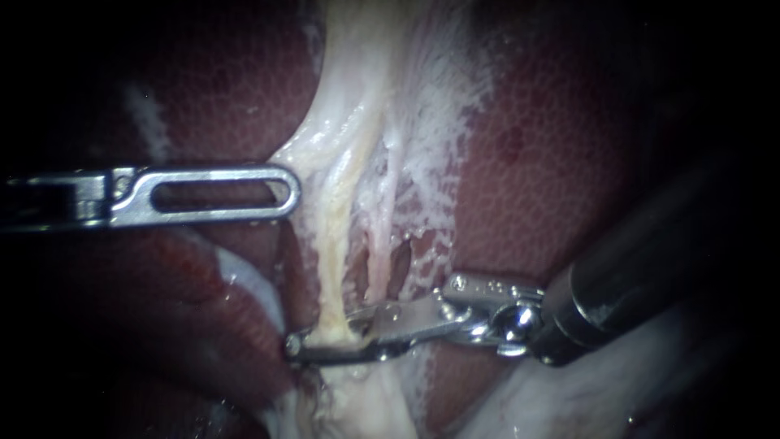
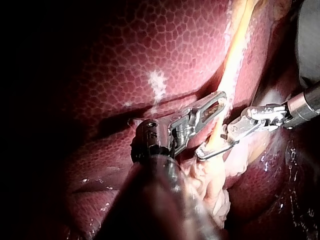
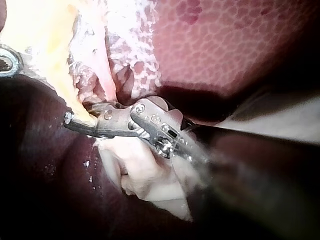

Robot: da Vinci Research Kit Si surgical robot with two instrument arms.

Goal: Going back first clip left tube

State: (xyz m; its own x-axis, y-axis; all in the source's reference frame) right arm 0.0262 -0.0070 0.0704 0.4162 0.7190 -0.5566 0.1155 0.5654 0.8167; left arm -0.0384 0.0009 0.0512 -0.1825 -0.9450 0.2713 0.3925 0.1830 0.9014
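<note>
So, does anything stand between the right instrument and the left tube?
Nothing visible does. The right instrument has its jaws shut on the left tube from two sides. The left instrument sits beside the tube further along, clear of them.

A: Where does the left instrument [image 1: 294, 193] lie?
B: Left of the left tube [image 1: 335, 244], its tip against the tissue beside it, over the liver [image 1: 552, 162].
A: And the right instrument [image 1: 307, 340]?
B: It comes from the right, nearer; the left tube passes between its jaws and touches both.
</note>
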